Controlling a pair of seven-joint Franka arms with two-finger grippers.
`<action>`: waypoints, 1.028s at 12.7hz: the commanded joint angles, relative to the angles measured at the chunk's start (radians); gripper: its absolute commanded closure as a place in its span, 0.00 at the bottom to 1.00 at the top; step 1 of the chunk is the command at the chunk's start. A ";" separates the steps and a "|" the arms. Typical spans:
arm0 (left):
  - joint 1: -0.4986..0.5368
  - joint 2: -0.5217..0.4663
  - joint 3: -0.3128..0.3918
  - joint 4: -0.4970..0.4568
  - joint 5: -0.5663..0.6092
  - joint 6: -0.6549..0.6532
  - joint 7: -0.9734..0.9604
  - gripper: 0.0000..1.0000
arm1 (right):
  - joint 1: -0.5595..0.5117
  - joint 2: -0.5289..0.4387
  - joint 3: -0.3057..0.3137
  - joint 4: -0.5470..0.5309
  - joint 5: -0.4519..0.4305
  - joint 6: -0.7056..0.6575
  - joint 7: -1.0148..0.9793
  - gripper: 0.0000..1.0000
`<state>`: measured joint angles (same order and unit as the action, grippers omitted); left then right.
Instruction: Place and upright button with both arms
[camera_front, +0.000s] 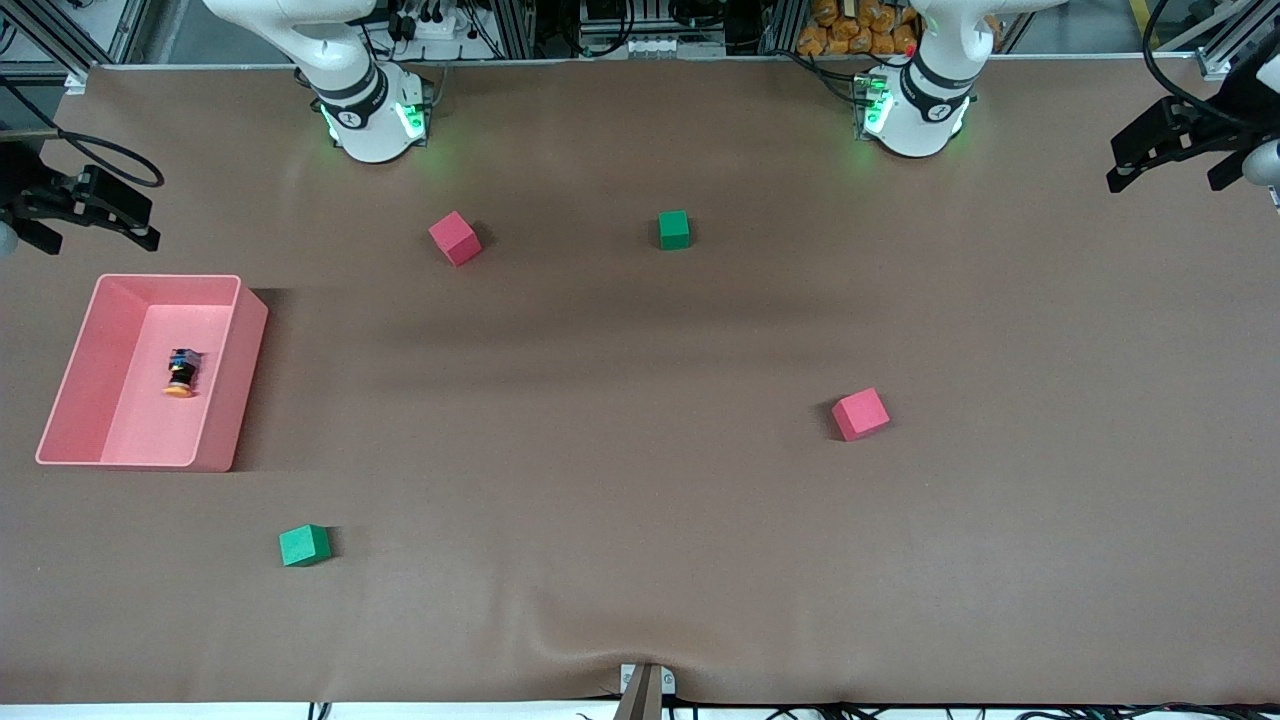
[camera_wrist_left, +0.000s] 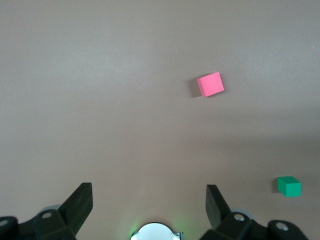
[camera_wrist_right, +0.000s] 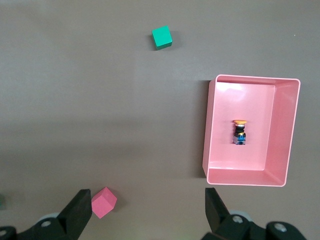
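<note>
The button (camera_front: 181, 373) lies on its side in the pink bin (camera_front: 62, 385) at the frame's left edge. The right gripper (camera_front: 90, 208), upper left, and the left gripper (camera_front: 1165, 145), upper right, both hang over the table with fingers apart, holding nothing.

Front view: high, facing both bases at 12 o'clock, whole table (camera_front: 640, 600). Right wrist view: looks straight down from height on bin (camera_wrist_right: 212, 125), shared with front. Left wrist view: downward, shares pink cube (camera_wrist_left: 210, 84).
</note>
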<state>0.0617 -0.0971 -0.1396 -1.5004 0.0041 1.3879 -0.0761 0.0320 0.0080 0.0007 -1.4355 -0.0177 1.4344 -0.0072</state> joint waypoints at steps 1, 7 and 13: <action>0.010 0.005 0.000 0.020 -0.007 -0.023 0.007 0.00 | 0.000 0.013 0.002 0.029 -0.016 -0.017 -0.014 0.00; 0.023 0.011 0.002 0.020 -0.013 -0.021 0.010 0.00 | -0.009 0.017 0.001 0.021 -0.019 -0.019 -0.013 0.00; 0.024 0.017 0.002 0.019 -0.010 -0.021 0.016 0.00 | -0.148 0.174 -0.002 0.017 -0.036 0.012 -0.048 0.00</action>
<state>0.0764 -0.0825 -0.1346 -1.5005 0.0041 1.3863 -0.0761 -0.0629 0.1165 -0.0100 -1.4392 -0.0294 1.4336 -0.0275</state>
